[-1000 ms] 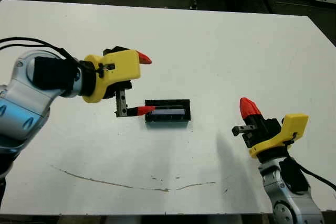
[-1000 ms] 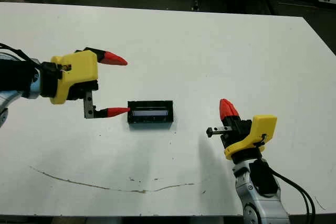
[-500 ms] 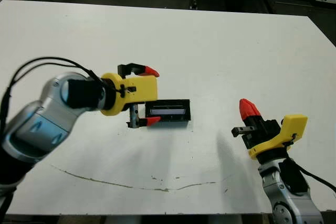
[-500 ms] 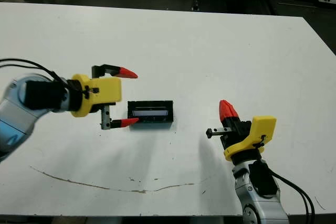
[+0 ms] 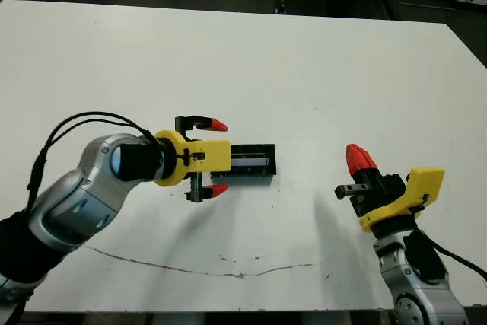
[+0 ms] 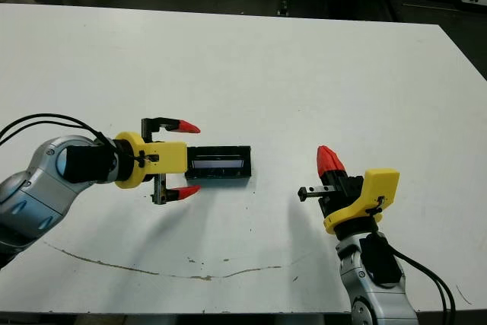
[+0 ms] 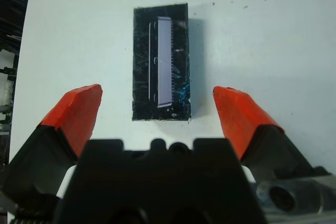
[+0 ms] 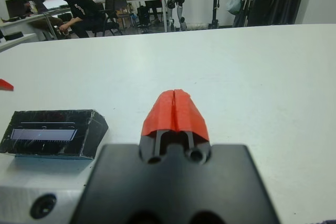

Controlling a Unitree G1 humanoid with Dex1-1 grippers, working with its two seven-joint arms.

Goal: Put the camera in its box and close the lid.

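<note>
The box (image 5: 253, 164) lies mid-table, a black oblong with the lid (image 7: 160, 61) flat on top. A pale bluish strip (image 7: 165, 60) runs along the lid; I cannot tell whether it is the camera inside or the lid's panel. No camera shows anywhere else. My left gripper (image 5: 218, 156) is open at the box's left end, its red fingertips (image 7: 79, 109) flanking that end without touching it. My right gripper (image 5: 359, 159) is shut on nothing, well to the right of the box and pointing away from me.
A thin brown scuff line (image 5: 190, 268) crosses the table near its front edge. Beyond the table's far edge, a person (image 8: 79, 6) sits at a desk among chairs and stands.
My left gripper has moved down toward the table. Its near finger was well above the box's left end; now both fingers flank that end. Box and right arm have not moved.
</note>
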